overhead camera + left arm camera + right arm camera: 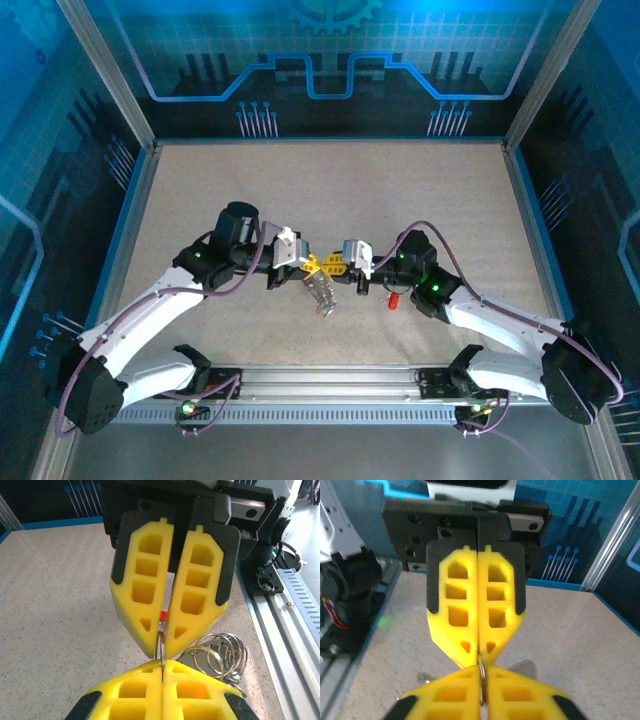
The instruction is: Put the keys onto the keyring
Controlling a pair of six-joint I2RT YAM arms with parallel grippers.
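2 inward-bent arms meet tip-to-tip: left tool (312, 265), right tool (335, 267) pinch keyring (161, 643).

We are seeing the left gripper (479, 656), its yellow plastic fingers pressing together on a thin grey metal keyring (481, 669). Our right gripper (482, 680) is flanking that ring with a slim gap showing; we cannot tell whether it is gripping.

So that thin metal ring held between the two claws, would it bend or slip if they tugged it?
Likely stiff: the ring looks like a firm wire curve between the left gripper and right gripper. Probably slippery, being shiny, thin metal. The loose loops beside it would likely flop and jingle.
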